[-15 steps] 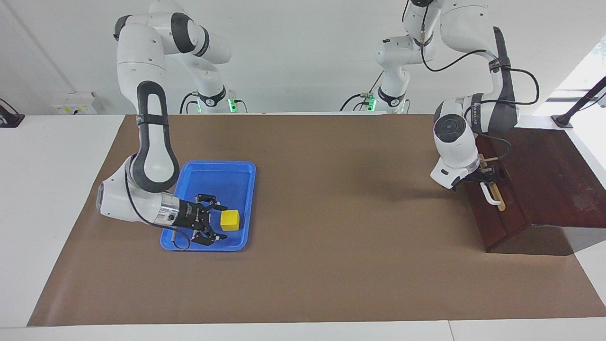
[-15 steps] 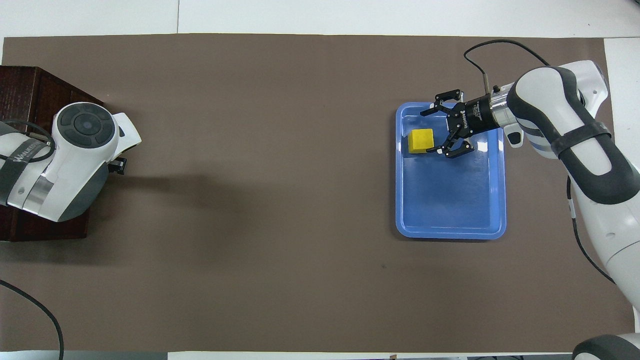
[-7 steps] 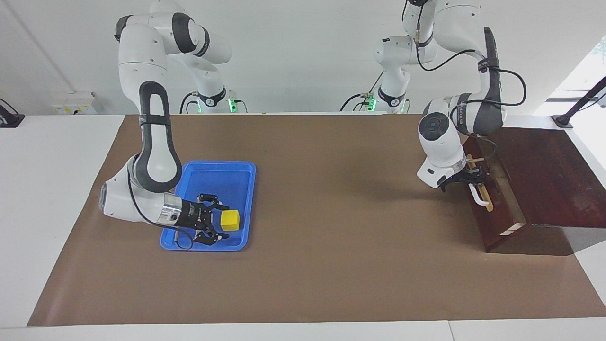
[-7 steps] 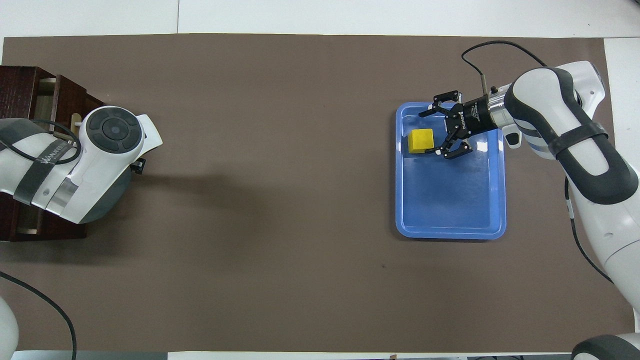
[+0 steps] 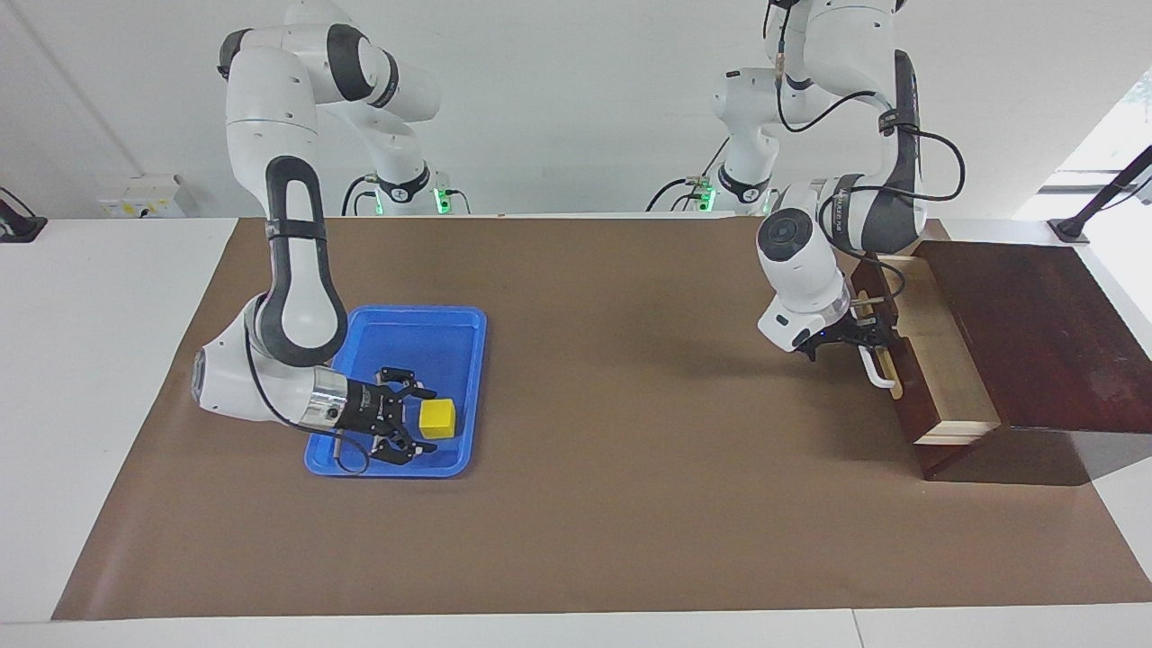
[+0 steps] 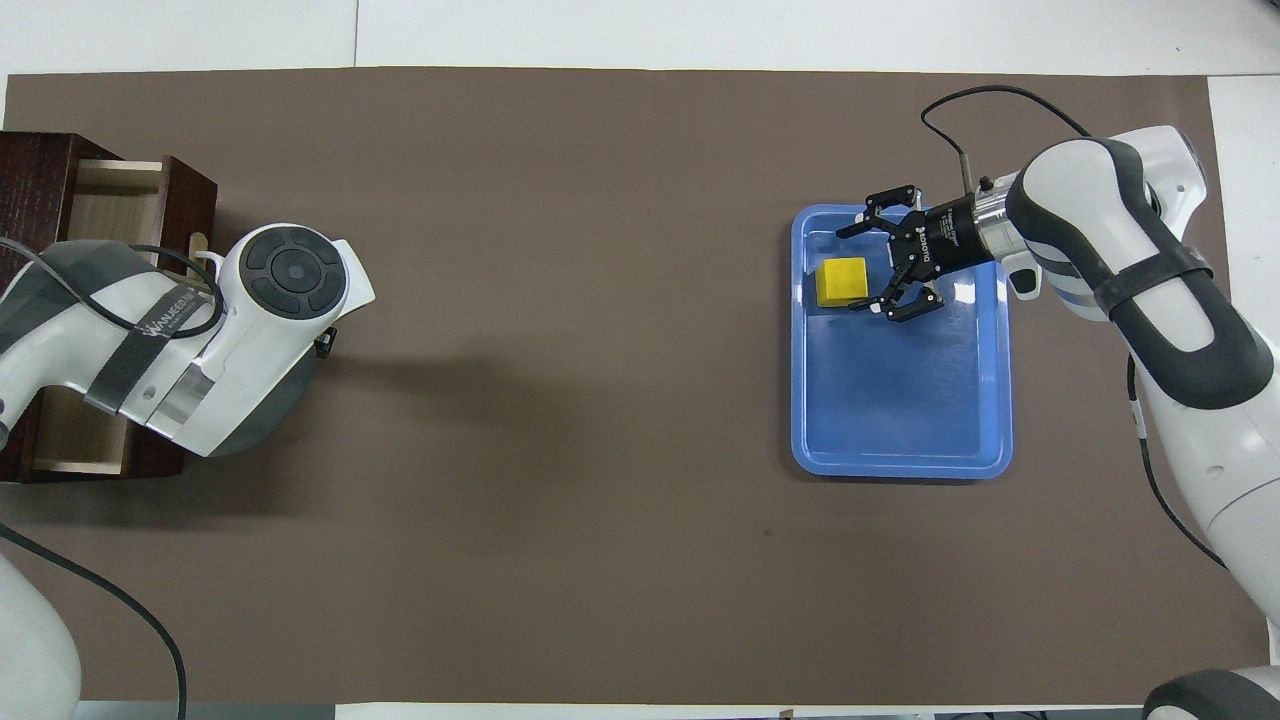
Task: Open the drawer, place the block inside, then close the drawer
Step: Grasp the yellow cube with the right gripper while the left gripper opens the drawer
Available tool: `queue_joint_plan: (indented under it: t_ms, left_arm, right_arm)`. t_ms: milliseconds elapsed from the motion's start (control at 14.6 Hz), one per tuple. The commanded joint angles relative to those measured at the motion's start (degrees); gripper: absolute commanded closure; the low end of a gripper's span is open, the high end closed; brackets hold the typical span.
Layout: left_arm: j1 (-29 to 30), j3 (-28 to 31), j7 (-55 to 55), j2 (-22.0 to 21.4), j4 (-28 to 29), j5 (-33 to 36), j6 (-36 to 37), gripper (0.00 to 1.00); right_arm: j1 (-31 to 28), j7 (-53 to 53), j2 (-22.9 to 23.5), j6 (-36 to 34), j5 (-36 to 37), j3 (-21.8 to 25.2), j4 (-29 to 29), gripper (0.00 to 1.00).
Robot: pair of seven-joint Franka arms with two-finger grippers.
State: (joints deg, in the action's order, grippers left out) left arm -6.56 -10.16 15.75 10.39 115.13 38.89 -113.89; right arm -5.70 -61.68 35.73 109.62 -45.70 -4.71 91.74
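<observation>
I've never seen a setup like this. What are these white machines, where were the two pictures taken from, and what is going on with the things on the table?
They are two robot arms, each ending in a two-finger gripper. One picture looks at them from across the table; the other looks down from above their own end, so the sides appear swapped.

On the brown mat, a blue tray lies toward the right arm's end. In it sits a small yellow block. The right gripper is low over the tray, its fingers spread beside the block, which nothing holds.

Toward the left arm's end stands a dark wooden box. Its drawer is pulled partly out, showing pale wood inside. The left gripper is at the drawer's white handle and is open, not gripping it.
</observation>
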Motion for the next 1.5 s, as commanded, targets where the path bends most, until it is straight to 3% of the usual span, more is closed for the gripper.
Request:
queue_joint_plan:
  t_ms: [0,956,1366,1434]
  left_arm:
    - [-1.9,0.2,0.5,-0.9,0.4,-2.1,1.6,0.0]
    - [-3.0,0.3,-1.5,-1.4,-2.4,-2.6,4.9,0.0]
    - [-3.1,0.2,-4.8,-1.6,-8.1,-5.5,10.9,0.0]
    - [-3.4,0.2,-5.6,-1.6,-9.9,-6.3,13.1,0.0]
  right_arm:
    - [-0.2,-0.5,-1.5,1.2,-0.7,-0.1,2.0,0.0]
    - [-0.6,4.4,-3.8,1.2,-0.2,0.1,5.8,0.0]
    - [-1.0,4.5,-3.9,1.2,-0.2,0.2,5.8,0.0]
    - [-0.9,4.4,-3.8,1.2,-0.2,0.2,5.8,0.05]
